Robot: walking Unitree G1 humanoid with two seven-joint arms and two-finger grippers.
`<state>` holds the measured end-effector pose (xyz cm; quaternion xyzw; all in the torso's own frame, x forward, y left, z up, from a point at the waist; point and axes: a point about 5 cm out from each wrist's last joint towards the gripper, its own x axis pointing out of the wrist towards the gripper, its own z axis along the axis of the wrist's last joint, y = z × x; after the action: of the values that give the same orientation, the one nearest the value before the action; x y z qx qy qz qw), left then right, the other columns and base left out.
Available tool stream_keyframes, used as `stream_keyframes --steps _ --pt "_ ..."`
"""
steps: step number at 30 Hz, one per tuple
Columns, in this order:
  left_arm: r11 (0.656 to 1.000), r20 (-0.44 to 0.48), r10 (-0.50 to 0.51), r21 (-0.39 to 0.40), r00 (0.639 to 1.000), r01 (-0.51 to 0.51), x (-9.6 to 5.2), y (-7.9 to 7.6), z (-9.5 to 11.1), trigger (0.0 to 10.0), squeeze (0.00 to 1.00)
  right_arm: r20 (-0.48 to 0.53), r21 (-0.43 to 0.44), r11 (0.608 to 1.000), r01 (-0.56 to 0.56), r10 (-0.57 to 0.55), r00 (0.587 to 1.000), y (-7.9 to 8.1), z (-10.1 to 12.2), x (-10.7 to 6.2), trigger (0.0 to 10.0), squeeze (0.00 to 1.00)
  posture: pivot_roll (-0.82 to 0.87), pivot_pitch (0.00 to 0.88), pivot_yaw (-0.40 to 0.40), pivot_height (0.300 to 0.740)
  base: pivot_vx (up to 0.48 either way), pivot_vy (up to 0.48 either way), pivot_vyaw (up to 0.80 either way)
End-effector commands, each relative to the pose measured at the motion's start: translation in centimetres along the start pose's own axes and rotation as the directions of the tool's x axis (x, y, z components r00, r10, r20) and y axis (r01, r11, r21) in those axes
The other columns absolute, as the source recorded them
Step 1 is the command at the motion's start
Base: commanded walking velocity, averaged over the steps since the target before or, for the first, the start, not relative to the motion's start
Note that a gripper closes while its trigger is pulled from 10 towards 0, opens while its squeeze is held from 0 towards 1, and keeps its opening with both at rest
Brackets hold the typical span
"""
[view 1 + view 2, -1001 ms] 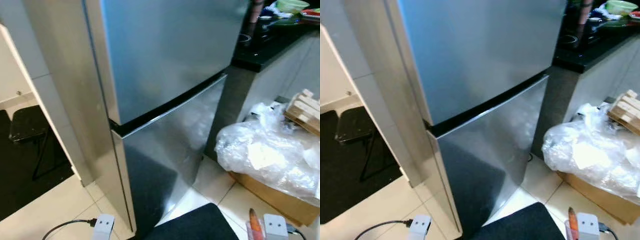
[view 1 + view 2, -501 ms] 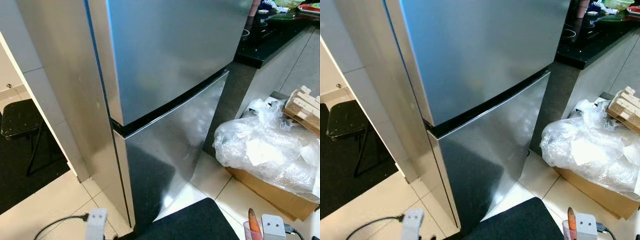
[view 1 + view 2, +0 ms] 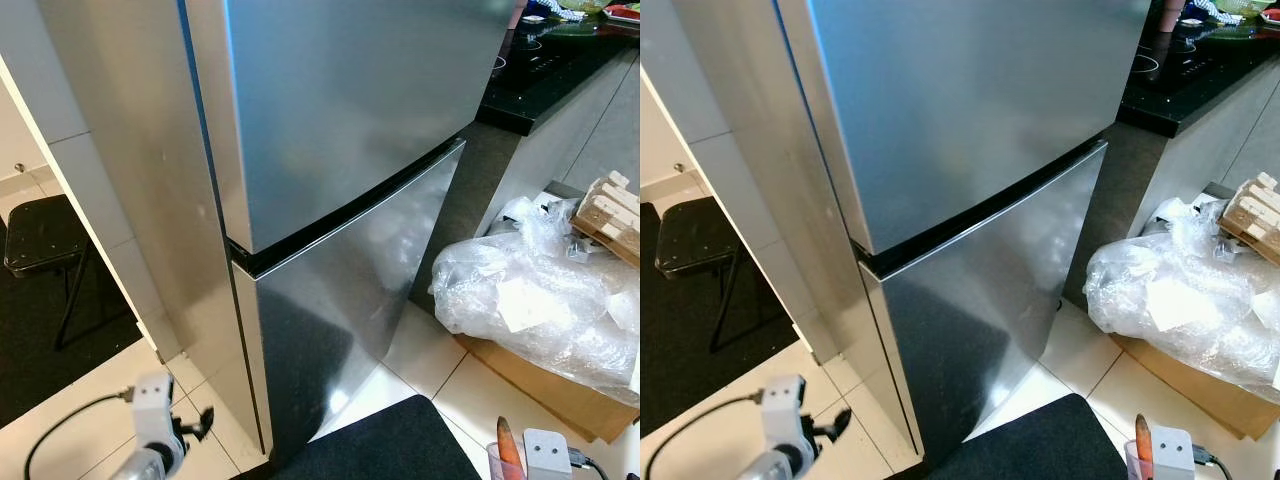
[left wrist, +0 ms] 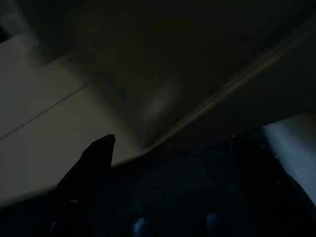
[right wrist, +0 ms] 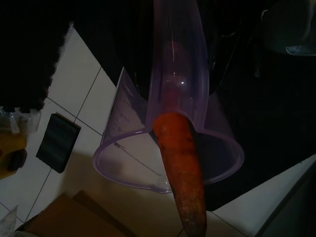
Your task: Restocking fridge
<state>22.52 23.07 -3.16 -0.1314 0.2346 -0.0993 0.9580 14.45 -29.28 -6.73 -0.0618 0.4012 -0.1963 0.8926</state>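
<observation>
The left gripper (image 3: pixel 195 420) hangs low beside the fridge's bottom corner, above the pale floor tiles (image 3: pixel 90 415), with a dark cable looping away from its white wrist block. In the left wrist view its two black fingers (image 4: pixel 86 170) stand well apart, with nothing between them; that view is very dark, and little more than pale tile and a slanting edge can be made out beyond them. In the right wrist view, a clear purple measuring jug (image 5: pixel 168 158) is seen mouth-on, and an orange carrot (image 5: pixel 180 173) lies inside it, its end poking out past the rim. How the right gripper's fingers sit on the jug cannot be told from these pictures. In the head views the carrot's tip and the jug's rim (image 3: pixel 500 462) show low on the robot's right, next to a white wrist block. Ahead stands the fridge (image 3: pixel 340 150), a tall brushed-steel two-door model with both doors shut and a black seam between upper and lower doors. A black mat (image 3: pixel 385 450) lies at its foot. To the right, crumpled clear plastic wrap (image 3: pixel 540 300) is heaped on a cardboard box (image 3: pixel 535 385), near a wooden rack (image 3: pixel 608 215) and a black countertop (image 3: pixel 555 75). To the left, a black stool (image 3: pixel 40 235) stands on dark flooring.
</observation>
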Motion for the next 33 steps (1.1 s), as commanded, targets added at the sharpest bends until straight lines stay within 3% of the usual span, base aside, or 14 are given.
stream_keyframes --steps 1,2,5,7,8,9,11,12,16,22,30,33 --pt "0.992 0.115 -0.118 0.061 0.986 0.111 0.1 0.7 3.3 10.0 0.00 0.009 0.005 1.000 0.003 -0.003 1.000 -0.1 0.2 0.0 10.0 0.00 0.06 0.000 0.001 0.740 0.000 0.000 0.00" --pt "0.992 0.115 -0.118 0.061 0.986 0.111 0.1 0.7 3.3 10.0 0.00 0.009 0.005 1.000 0.003 -0.003 1.000 -0.1 0.2 0.0 10.0 0.00 0.06 0.000 0.001 0.740 0.000 0.000 0.00" --pt "0.970 0.196 -0.236 0.110 0.952 0.218 0.3 0.6 6.0 10.0 0.00 0.009 0.004 1.000 0.004 -0.004 1.000 -0.1 0.2 0.0 10.0 0.00 0.06 0.000 0.001 0.740 0.000 0.000 0.00" --pt "0.943 0.225 -0.324 0.152 0.919 0.295 0.4 0.2 7.4 10.0 0.00 0.009 0.005 1.000 0.005 -0.005 1.000 -0.2 0.2 0.0 10.0 0.00 0.06 0.000 0.002 0.740 0.000 0.000 0.00" --pt "0.916 0.245 -0.394 0.182 0.886 0.357 0.3 -0.1 8.4 10.0 0.00 0.009 0.006 1.000 0.006 -0.006 1.000 -0.2 0.2 0.0 10.0 0.00 0.06 0.000 0.002 0.740 0.000 0.000 0.00" --pt "0.916 0.245 -0.394 0.182 0.886 0.357 0.3 -0.1 8.4 10.0 0.00 0.009 0.006 1.000 0.006 -0.006 1.000 -0.2 0.2 0.0 10.0 0.00 0.06 0.000 0.002 0.740 0.000 0.000 0.00" --pt "0.872 0.258 -0.482 0.236 0.837 0.429 0.3 -0.8 9.8 10.0 0.00 0.008 0.007 1.000 0.008 -0.009 1.000 -0.3 0.1 0.0 10.0 0.00 0.06 0.000 0.003 0.740 0.000 0.000 0.00" --pt "0.872 0.258 -0.482 0.236 0.837 0.429 0.3 -0.8 9.8 10.0 0.00 0.008 0.007 1.000 0.008 -0.009 1.000 -0.3 0.1 0.0 10.0 0.00 0.06 0.000 0.003 0.740 0.000 0.000 0.00" --pt "0.820 0.279 -0.566 0.295 0.776 0.491 0.2 -1.6 11.2 10.0 0.00 0.007 0.007 1.000 0.010 -0.010 1.000 -0.4 0.1 0.0 10.0 0.00 0.06 0.000 0.002 0.740 0.000 0.000 0.00" --pt "0.778 0.324 -0.621 0.360 0.713 0.514 0.2 -2.7 13.1 10.0 0.00 0.008 0.005 1.000 0.010 -0.010 1.000 -0.5 0.2 0.0 10.0 0.00 0.06 0.000 -0.004 0.740 0.000 0.000 0.00" --pt "0.782 0.324 -0.617 0.358 0.717 0.511 0.5 -3.1 13.0 10.0 0.00 0.012 0.006 1.000 0.010 -0.010 1.000 -0.5 0.4 0.1 10.0 0.00 0.06 0.000 -0.001 0.740 0.000 0.000 0.00" --pt "0.746 0.303 -0.662 0.355 0.685 0.564 0.7 -4.4 12.6 10.0 0.00 0.012 0.005 1.000 0.010 -0.010 1.000 -0.5 0.4 0.1 10.0 0.00 0.06 0.000 -0.002 0.740 0.000 0.000 0.00"
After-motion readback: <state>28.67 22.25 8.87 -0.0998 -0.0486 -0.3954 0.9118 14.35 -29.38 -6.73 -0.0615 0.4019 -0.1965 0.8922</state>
